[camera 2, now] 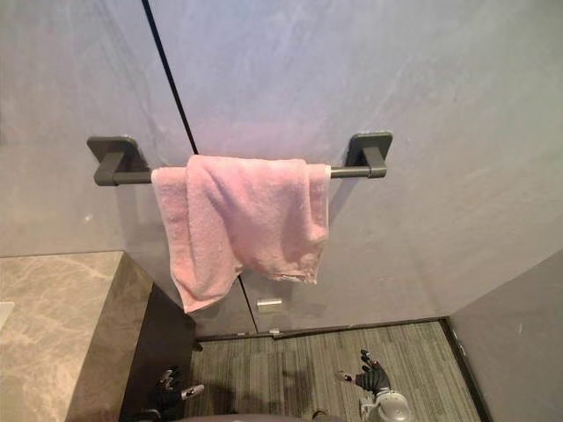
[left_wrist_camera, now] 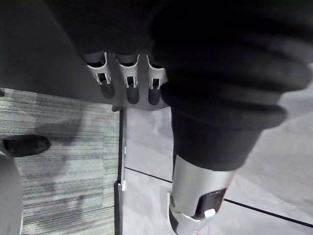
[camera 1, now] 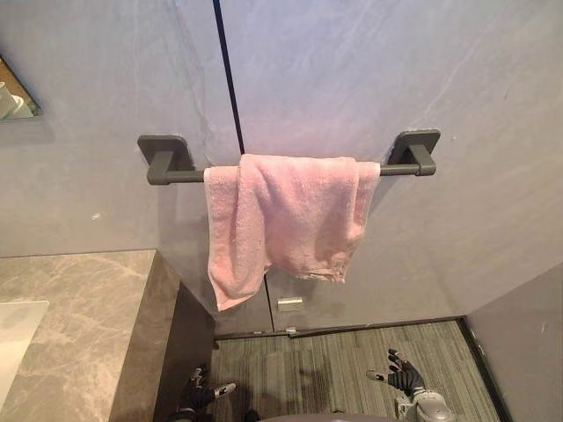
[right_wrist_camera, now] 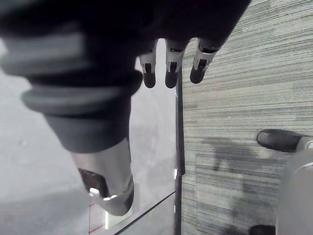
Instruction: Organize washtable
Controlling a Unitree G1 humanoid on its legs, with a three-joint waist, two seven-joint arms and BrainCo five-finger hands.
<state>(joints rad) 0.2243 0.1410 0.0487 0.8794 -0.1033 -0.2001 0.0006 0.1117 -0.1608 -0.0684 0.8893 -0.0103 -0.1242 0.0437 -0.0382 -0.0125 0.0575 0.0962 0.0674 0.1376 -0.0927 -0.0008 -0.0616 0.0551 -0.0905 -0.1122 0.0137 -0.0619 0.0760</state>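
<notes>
A pink towel (camera 1: 281, 220) hangs draped over a dark grey wall rail (camera 1: 176, 174), bunched unevenly, its left corner drooping lowest. The same pink towel (camera 2: 242, 220) shows on the rail (camera 2: 123, 176) in the right eye view. Both hands hang low near the floor, far below the towel. My left hand (camera 1: 201, 394) is beside the washtable's dark side, fingers relaxed and holding nothing. My right hand (camera 1: 405, 378) hangs over the striped floor, fingers spread, empty. The wrist views show each hand's fingers (left_wrist_camera: 128, 78) (right_wrist_camera: 170, 68) straight with nothing between them.
The marble washtable top (camera 1: 84, 325) lies at lower left with a white basin edge (camera 1: 18, 338). A mirror corner (camera 1: 16, 97) sits on the grey wall. A small metal fitting (camera 1: 289, 303) is low on the wall. Striped floor (camera 1: 334, 369) lies below.
</notes>
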